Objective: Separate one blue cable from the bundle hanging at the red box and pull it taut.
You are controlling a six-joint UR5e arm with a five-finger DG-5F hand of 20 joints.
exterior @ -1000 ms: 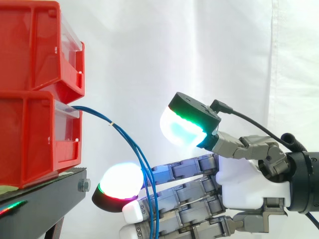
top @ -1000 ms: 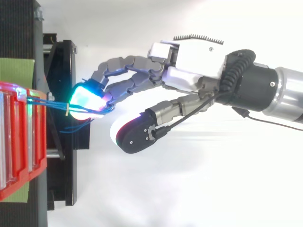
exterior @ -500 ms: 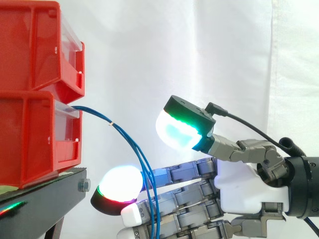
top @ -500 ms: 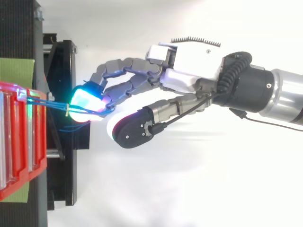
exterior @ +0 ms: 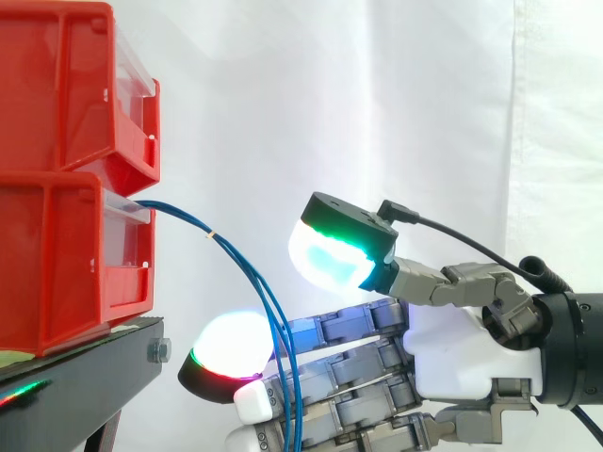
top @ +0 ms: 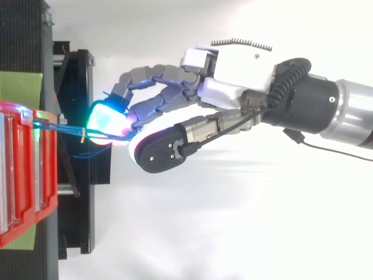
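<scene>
Blue cables (exterior: 247, 268) from the red box (exterior: 66, 254) — thin, limp, probably slick. Hand (exterior: 452, 348) spread, thumb lifted clear, pinching nothing — best to take one strand below the pale tie (exterior: 211, 235).

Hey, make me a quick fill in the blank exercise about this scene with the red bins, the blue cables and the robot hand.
The blue cables come out of the ____ of the two stacked red bins.
The bins sit on a ____ stand.
In the side view the robot hand reaches in from the ____.
Behind it all hangs a ____ curtain.
Missing words: lower; black; right; white.
</scene>
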